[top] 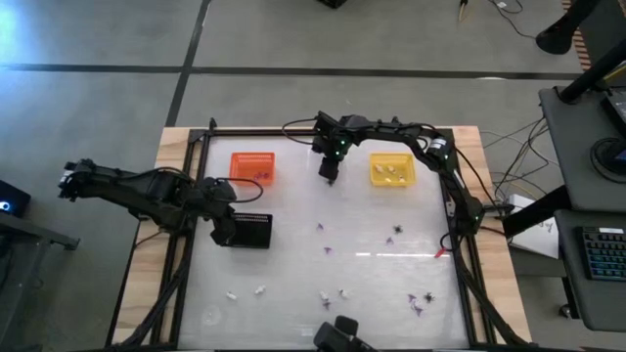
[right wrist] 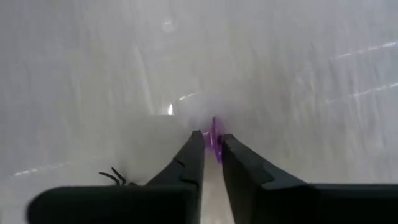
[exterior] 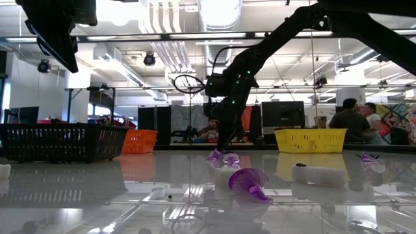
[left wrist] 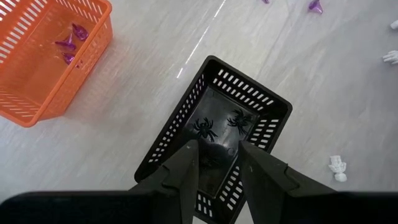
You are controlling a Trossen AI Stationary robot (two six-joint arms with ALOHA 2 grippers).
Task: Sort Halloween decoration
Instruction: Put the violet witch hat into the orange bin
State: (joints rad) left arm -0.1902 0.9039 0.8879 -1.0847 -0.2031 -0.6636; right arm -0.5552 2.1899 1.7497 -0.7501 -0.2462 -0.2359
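Note:
My right gripper [top: 329,174] hangs between the orange basket [top: 252,166] and the yellow basket [top: 391,168], shut on a small purple trinket [right wrist: 214,138]. My left gripper [left wrist: 219,167] is open above the black basket [top: 251,232], which holds three black spiders [left wrist: 205,128]. Purple pieces [left wrist: 69,43] lie in the orange basket and whitish ones [top: 393,172] in the yellow one. Loose on the table are purple trinkets [top: 320,228], spiders [top: 397,231] and white pieces [top: 260,289]. My right gripper pinches the purple trinket [right wrist: 215,134] between its two fingertips, the fingers [top: 329,168] pointing down from above. A sliver of the trinket sticks out past the fingertips. Which part of the trinket is held cannot be told.
A dark frame [top: 196,137] borders the table. Close to the low camera lie a purple trinket [exterior: 250,183] and a white piece [exterior: 318,174]. More purple pieces [top: 421,301] sit near the right front corner. People sit in the room beyond the table [exterior: 351,120].

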